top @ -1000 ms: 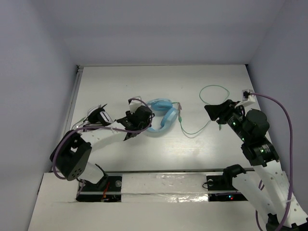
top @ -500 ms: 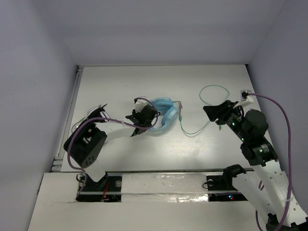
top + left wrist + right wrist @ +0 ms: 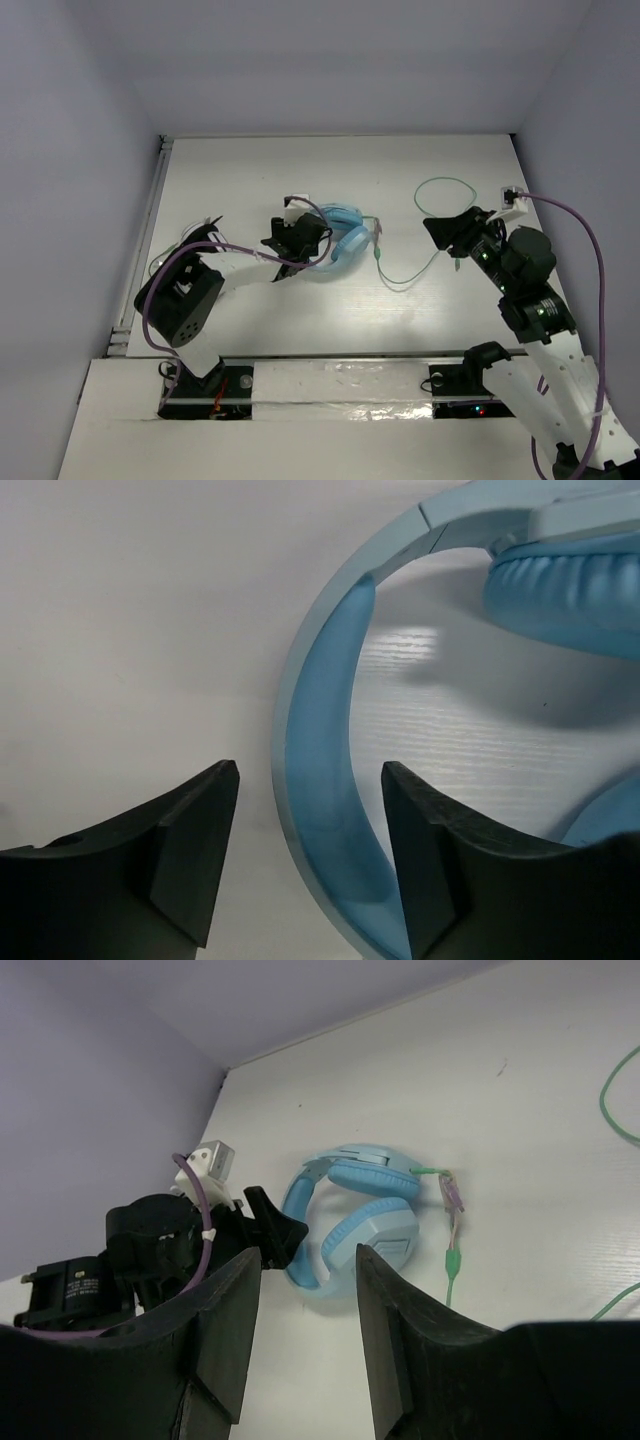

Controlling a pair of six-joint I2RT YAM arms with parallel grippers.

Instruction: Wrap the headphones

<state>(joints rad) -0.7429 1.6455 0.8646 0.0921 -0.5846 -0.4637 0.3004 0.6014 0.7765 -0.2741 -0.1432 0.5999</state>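
The headphones [image 3: 345, 243] lie on the table [image 3: 250, 170], a little left of its middle, with both ear cups folded close together. The left gripper [image 3: 300, 235] is at their left side and covers part of the headband from above. In the left wrist view its jaws stand apart on both sides of the headband [image 3: 320, 730]. The left finger [image 3: 190, 850] is clear of the band, but the right finger [image 3: 440, 870] hides the band's lower part, so I cannot tell if it touches. The ear cups there are cut off by the frame edges. The right gripper [image 3: 445, 232] is well apart to the right, above the table. Its jaws are open and nothing is between them, as the right wrist view shows. The thin green cable [image 3: 446, 178] goes from the cups toward the right arm and makes a loop behind it. Where it passes the right gripper it is hard to follow, and the right wrist view cuts it off at the right edge.
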